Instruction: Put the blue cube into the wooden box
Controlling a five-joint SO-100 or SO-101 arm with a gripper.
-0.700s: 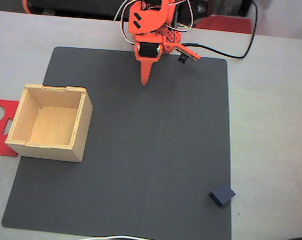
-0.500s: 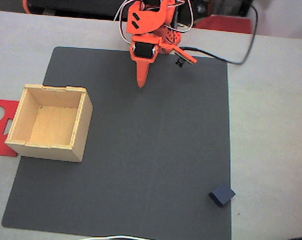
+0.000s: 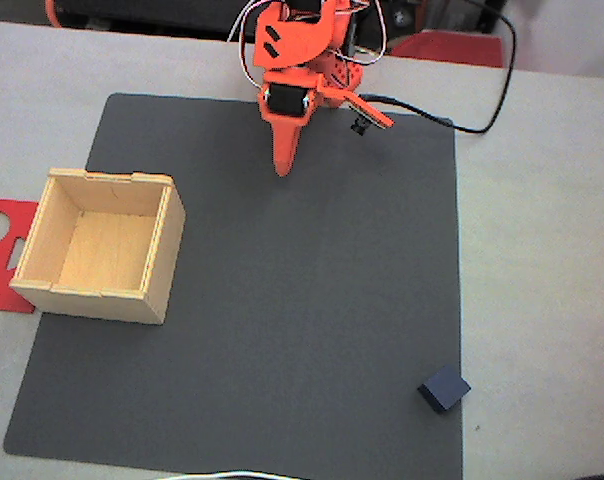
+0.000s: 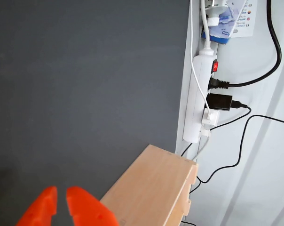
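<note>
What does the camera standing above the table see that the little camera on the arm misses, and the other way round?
The fixed view has the blue cube near the mat's lower right corner, a flat red piece left of the wooden box, and the box's open inside. The wrist view has a white power strip with plugged cables off the mat. Both share the dark mat, the box and the orange gripper, its fingertips nearly together, holding nothing.

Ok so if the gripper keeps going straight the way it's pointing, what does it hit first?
Most likely the bare dark mat. The gripper points down the fixed view, between the wooden box and the blue cube, in line with neither. Its height is unclear.
</note>
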